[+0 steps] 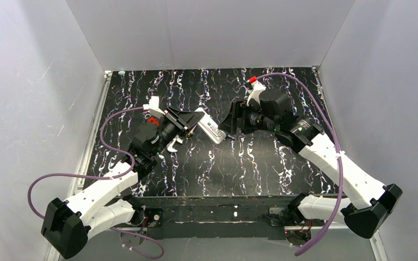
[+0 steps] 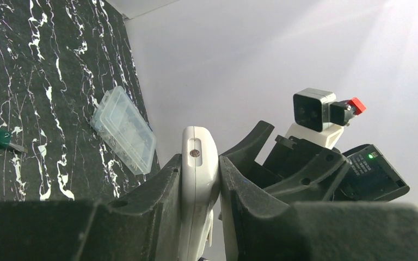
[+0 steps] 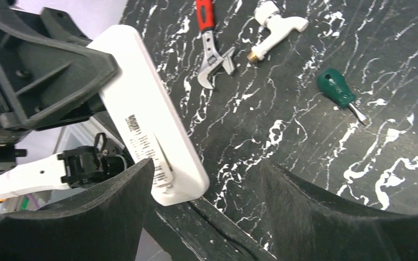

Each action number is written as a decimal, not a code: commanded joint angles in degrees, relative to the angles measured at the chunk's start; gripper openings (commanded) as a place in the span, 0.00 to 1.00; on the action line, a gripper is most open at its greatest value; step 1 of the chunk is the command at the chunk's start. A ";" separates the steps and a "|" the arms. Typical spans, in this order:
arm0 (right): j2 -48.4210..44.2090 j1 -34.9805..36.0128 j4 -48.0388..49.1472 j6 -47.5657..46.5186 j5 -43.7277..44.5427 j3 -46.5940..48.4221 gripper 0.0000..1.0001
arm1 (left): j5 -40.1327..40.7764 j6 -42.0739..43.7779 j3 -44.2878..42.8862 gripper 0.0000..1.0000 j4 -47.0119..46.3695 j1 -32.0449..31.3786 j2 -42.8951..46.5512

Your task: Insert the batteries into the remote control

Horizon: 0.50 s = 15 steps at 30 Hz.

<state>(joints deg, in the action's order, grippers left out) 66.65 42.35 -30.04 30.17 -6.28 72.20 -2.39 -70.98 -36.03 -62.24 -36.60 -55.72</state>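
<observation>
My left gripper (image 1: 195, 122) is shut on the remote control (image 1: 210, 129), a slim white bar held above the middle of the table. In the left wrist view the remote control (image 2: 197, 142) stands edge-on, clamped between both fingers of the left gripper (image 2: 200, 163). My right gripper (image 1: 233, 123) is open and faces the remote's free end. In the right wrist view the remote control (image 3: 147, 109) shows its labelled back, and its end lies beside the left finger (image 3: 103, 212) of the right gripper (image 3: 207, 174). The batteries are out of view.
On the marbled black table lie a red adjustable wrench (image 3: 211, 43), a white tap (image 3: 278, 23) and a green-handled screwdriver (image 3: 337, 92). A clear plastic box (image 2: 124, 130) sits near the right wall. White walls enclose the table.
</observation>
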 commanded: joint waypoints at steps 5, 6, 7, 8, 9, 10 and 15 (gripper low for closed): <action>-3.74 -0.34 6.75 2.16 -3.93 -1.95 0.79 | -0.77 -0.24 -1.22 0.00 -5.93 -0.14 1.13; -3.74 -0.39 6.71 2.06 -4.09 -2.04 0.79 | -0.81 -0.22 -1.23 0.00 -5.93 -0.13 1.13; -3.66 -0.34 6.60 2.06 -4.31 -2.06 0.79 | -0.85 -0.21 -1.36 0.00 -5.88 -0.12 1.08; -3.45 -0.40 6.30 2.05 -4.46 -2.07 0.79 | -0.89 -0.21 -1.37 0.00 -5.88 -0.14 1.01; -3.15 -0.34 6.04 2.00 -4.69 -2.02 0.79 | -0.99 -0.21 -1.47 0.00 -5.94 -0.14 1.05; -2.81 -0.33 5.74 1.96 -5.00 -1.99 0.79 | -1.10 -0.17 -1.64 0.00 -5.93 -0.08 1.04; -0.72 -0.38 4.39 2.01 -5.65 -1.91 0.78 | -1.40 -0.15 -2.02 0.00 -5.70 -0.14 1.12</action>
<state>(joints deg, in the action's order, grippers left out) 64.53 42.33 -26.68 31.68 -10.85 70.39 -2.83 -71.16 -36.03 -62.26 -36.60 -55.72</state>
